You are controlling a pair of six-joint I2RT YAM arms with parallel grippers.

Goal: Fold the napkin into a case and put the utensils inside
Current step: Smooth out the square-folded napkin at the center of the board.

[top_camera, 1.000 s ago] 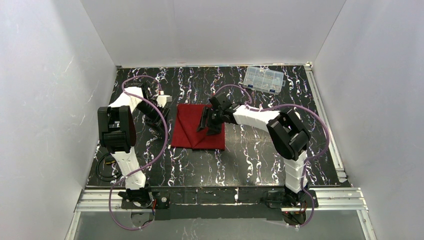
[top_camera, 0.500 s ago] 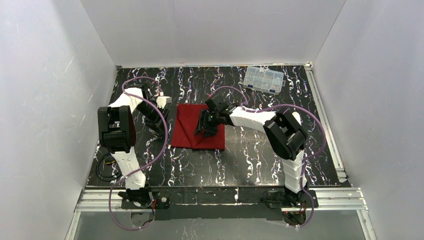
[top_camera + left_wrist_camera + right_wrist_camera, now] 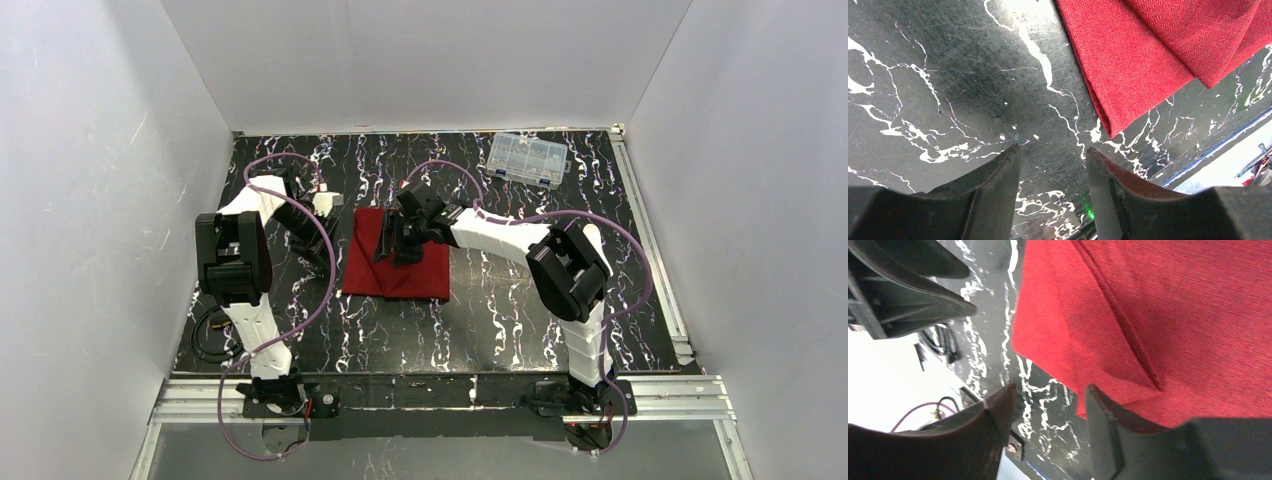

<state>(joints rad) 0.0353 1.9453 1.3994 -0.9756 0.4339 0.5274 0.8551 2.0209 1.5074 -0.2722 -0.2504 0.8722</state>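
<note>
The deep red napkin (image 3: 400,272) lies folded on the black marbled table, with a diagonal flap on top (image 3: 1168,315). My right gripper (image 3: 388,248) hovers over its left half, open. In the right wrist view the right gripper (image 3: 1050,390) has table and the cloth's edge showing between its jaws, and one finger (image 3: 1108,425) is over the cloth. My left gripper (image 3: 318,238) stands just left of the napkin, open and empty (image 3: 1053,150). A napkin corner (image 3: 1108,125) lies just ahead of it. The utensils are out of view but for a white, rounded end beside my right arm.
A clear plastic compartment box (image 3: 527,158) stands at the table's back right. Purple cables (image 3: 325,290) loop round both arms. White walls close the table in on three sides. The left gripper's dark fingers (image 3: 903,295) show in the right wrist view.
My right gripper has moved left and slightly back across the napkin, toward its left edge. The left arm has stayed still.
</note>
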